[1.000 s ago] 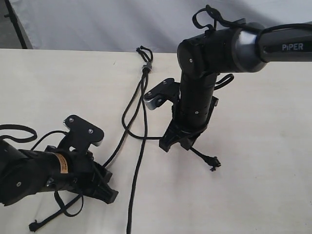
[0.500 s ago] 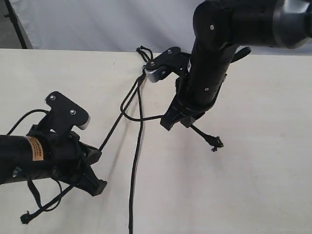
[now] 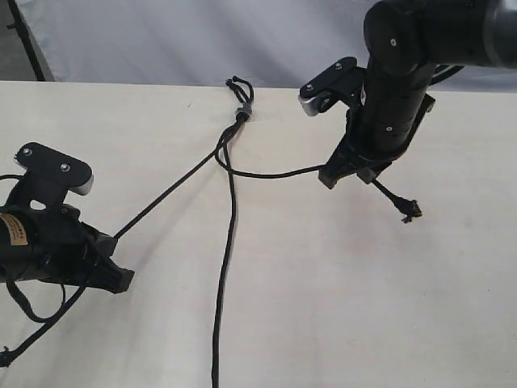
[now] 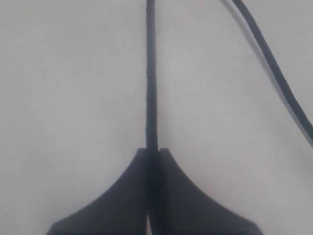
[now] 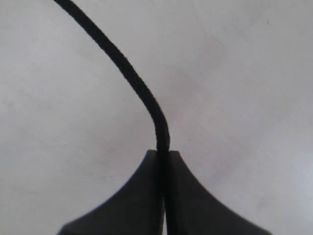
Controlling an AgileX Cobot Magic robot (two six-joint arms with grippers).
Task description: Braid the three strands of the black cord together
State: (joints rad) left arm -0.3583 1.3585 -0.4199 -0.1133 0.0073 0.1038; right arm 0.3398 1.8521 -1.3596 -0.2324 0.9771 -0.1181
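The black cord lies on the pale table, its three strands bound by a small grey band with short loops at the far edge. My left gripper is shut on the left strand, which runs nearly straight from the band. My right gripper is shut on the right strand; its knotted tail hangs beyond the fingers. The middle strand lies loose, running to the near edge. The right strand crosses it just below the band.
The left strand's tail trails off toward the near left corner. A second strand passes through the left wrist view, apart from the fingers. A grey backdrop rises behind the table's far edge.
Both arms have drawn apart: the left gripper moved left, the right gripper right and toward the far edge. The left gripper closed on its strand, the right kept hold of its own, and both strands have straightened out.
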